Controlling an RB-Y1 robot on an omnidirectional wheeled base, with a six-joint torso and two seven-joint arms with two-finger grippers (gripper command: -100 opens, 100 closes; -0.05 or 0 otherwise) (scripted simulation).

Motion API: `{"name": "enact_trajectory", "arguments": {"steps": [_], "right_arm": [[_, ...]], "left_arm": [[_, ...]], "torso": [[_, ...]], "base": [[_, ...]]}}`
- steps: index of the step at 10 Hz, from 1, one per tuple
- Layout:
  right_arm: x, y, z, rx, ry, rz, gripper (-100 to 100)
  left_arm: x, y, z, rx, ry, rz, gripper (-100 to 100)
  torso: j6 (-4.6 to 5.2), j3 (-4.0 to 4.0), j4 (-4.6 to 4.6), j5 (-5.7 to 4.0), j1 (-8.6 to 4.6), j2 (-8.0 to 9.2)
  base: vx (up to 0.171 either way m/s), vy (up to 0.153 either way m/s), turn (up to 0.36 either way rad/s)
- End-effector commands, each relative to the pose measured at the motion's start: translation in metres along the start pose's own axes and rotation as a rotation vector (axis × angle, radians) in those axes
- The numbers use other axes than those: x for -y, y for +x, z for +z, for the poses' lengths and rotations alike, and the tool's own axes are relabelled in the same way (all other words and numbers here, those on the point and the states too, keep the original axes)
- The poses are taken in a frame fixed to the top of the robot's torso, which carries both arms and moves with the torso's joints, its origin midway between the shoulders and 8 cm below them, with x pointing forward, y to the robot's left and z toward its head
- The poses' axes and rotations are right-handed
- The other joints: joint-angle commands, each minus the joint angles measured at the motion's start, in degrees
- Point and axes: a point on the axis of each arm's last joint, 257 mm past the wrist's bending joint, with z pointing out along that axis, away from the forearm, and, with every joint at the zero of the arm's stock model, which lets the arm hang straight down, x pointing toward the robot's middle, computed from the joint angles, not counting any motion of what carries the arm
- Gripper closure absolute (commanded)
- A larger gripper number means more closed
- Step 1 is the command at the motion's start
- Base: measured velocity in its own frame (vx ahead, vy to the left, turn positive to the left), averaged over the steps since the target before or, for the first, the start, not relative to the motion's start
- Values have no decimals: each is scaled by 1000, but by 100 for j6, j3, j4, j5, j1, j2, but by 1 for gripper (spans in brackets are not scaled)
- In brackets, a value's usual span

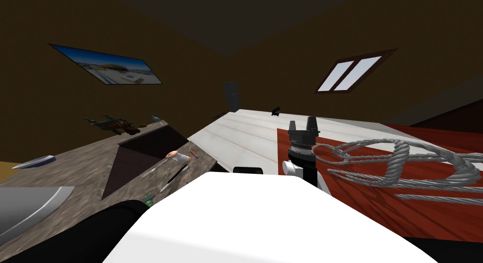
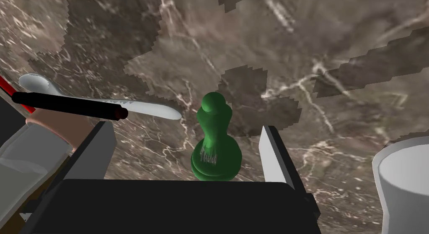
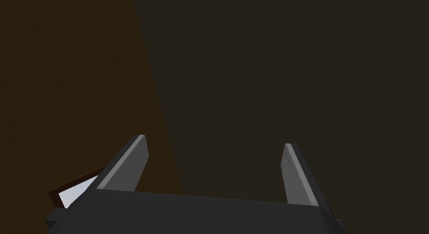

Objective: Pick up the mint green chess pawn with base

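Item 1. Chess pawn (image 2: 215, 139): deep green, round head, collar, bulbous lower body on a flared base. It stands upright on the countertop (image 2: 293, 55), which is brown stone with pale veins. There is a patch of pale, scratchy marking on the lower body, too fine to read.

Item 2. Left gripper (image 2: 186, 126): fingers spread wide, one on each side of the pawn. Neither finger (image 2: 272, 154) touches it. The pawn sits at or just beyond the fingertips.

Item 3. Black rod (image 2: 67, 105): has a red end and lies across a pale spoon-like utensil (image 2: 151, 109), beside the gripper's other finger.

Item 4. Light grey cup (image 2: 404, 181): on the same countertop, to the right of the pawn.

Item 5. Right gripper (image 1: 302, 121): raised upright over a white tabletop (image 1: 245, 142), fingers apart, holding nothing.

Item 6. Grey twisted rope (image 1: 401, 163): coiled on a red surface beside the right arm.

No brand or legible lettering on any item.
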Motion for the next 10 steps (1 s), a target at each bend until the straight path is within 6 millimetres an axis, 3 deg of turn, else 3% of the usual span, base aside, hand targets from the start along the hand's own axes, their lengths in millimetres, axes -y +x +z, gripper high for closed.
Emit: {"name": "enact_trajectory", "arguments": {"steps": [1, 2, 3, 4, 5, 7, 8, 10], "right_arm": [[0, 0, 0, 0, 0, 0, 0], [0, 0, 0, 0, 0, 0, 0], [0, 0, 0, 0, 0, 0, 0], [0, 0, 0, 0, 0, 0, 0], [0, 0, 0, 0, 0, 0, 0], [0, 0, 0, 0, 0, 0, 0], [0, 0, 0, 0, 0, 0, 0], [0, 0, 0, 0, 0, 0, 0]], "left_arm": [[-17, 6, -4, -21, -38, -29, -100], [-24, 10, -6, -31, -56, -43, -100], [-18, 7, -5, -24, -43, -32, -100], [-19, 8, -5, -25, -45, -35, 0], [-27, 19, 3, -22, -48, -44, -100], [-28, 19, 4, -21, -49, -48, -100], [-29, 20, 4, -22, -49, -46, 100], [-29, 20, 4, -21, -50, -47, 100]], "torso": [[0, 0, 0, 0, 0, 0], [0, -1, 0, 1, 3, -3], [0, -2, -1, 2, 6, -4], [-1, 4, 1, 1, -1, 7], [-2, 10, 4, -1, -8, 17], [-1, 5, 2, 2, 2, 8], [-2, 8, 3, 0, -4, 14], [4, 11, 5, -2, -15, 18]], "base": [[72, 34, -65], [76, 43, -51], [32, 22, -10], [6, 4, 0], [35, 22, -83], [38, 26, -40], [0, 0, 0], [1, 0, -7]]}}
